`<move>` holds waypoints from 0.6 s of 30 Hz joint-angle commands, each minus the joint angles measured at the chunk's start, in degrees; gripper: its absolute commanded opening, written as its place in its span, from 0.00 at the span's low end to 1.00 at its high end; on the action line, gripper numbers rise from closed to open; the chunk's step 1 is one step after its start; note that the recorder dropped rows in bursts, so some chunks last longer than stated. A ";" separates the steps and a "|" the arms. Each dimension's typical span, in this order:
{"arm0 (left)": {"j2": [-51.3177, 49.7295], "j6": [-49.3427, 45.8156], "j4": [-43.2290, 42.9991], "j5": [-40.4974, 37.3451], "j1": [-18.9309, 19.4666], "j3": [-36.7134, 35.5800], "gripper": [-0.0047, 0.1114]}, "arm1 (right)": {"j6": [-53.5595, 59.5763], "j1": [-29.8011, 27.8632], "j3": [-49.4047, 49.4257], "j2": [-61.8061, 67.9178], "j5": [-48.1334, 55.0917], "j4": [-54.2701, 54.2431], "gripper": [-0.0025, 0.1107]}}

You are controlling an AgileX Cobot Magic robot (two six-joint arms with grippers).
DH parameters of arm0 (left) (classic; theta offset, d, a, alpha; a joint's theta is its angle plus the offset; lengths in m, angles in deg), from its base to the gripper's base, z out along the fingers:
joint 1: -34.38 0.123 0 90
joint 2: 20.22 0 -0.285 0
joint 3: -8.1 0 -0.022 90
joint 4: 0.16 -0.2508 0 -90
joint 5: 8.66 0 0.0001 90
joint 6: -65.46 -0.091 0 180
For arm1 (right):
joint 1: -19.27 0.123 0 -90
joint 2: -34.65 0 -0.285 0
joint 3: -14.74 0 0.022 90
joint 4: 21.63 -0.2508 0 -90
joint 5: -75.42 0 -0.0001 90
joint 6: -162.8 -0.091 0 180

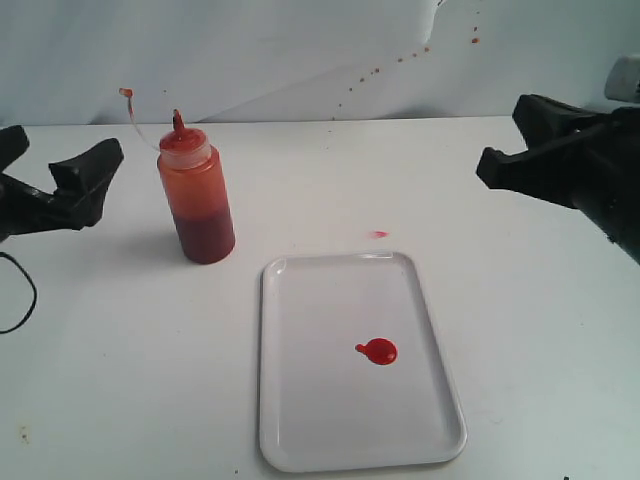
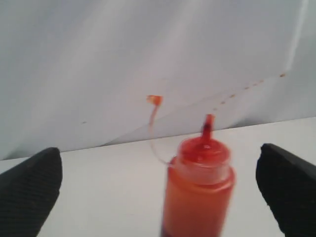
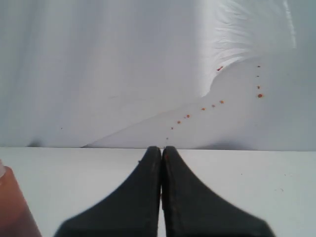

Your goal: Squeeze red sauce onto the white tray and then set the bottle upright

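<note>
**Bottle** (image 1: 196,200): stands upright on the desk (image 1: 520,330), left of centre in the exterior view. Its long axis is vertical and the red nozzle points straight up. The body is translucent, darker red in the lower part and lighter orange above. The thin tether arcs up and away from the neck and ends in the small tip cap (image 1: 126,92), which hangs free in the air. The bottle is just beyond the tray's far left corner and does not touch it.

**White tray** (image 1: 300,420): lies flat on the desk, nearer the camera than the bottle. Its long axis runs from near to far in the exterior view.

**Red sauce** (image 1: 378,351): one glossy round blob on the tray floor, a little right of the tray's middle. Its short tail points toward the left of the exterior view.

**Red smear** (image 1: 378,234): a faint mark on the desk just beyond the tray's far rim.

**Left claw** (image 2: 158,158): spread wide and gripping nothing. The wrist view shows the bottle between the two fingers, clear of both. The exterior view shows the claw beside the bottle and apart from it.

**Right claw** (image 3: 161,150): fingers pressed together with nothing between them, raised over the right side of the desk, well apart from bottle and tray. In the exterior view it is a dark mass and the finger line is hard to read there.

**Backdrop** (image 3: 98,74): white sheet with a scattered trail of small red specks.
</note>
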 commanded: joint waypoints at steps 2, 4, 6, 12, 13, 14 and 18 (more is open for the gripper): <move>9.03 13.13 -25.54 0.94 0.09 -3.74 0.93 | 0.12 -0.55 0.40 -0.36 -0.17 -3.43 0.02; 13.00 13.13 -29.91 0.94 0.09 -5.41 0.93 | 0.12 -0.55 0.40 -0.36 -0.27 -3.43 0.02; 17.21 14.05 -29.91 0.80 0.09 -5.95 0.93 | 0.12 -0.55 0.40 -0.36 -0.27 -3.43 0.02; 18.87 28.11 -35.09 7.20 0.09 -5.95 0.93 | 0.12 -0.55 0.40 -0.36 -0.27 -3.43 0.02; 18.87 28.11 -35.31 6.96 0.09 -5.95 0.93 | 0.12 -0.55 0.40 -0.36 -0.27 -3.43 0.02; 18.87 28.11 -35.50 6.96 0.09 -5.95 0.93 | 0.12 -0.55 0.40 -0.36 -0.27 -3.43 0.02; 18.87 28.32 -35.48 7.18 0.09 -5.95 0.93 | 0.12 -0.55 0.40 -0.36 -0.27 -3.43 0.02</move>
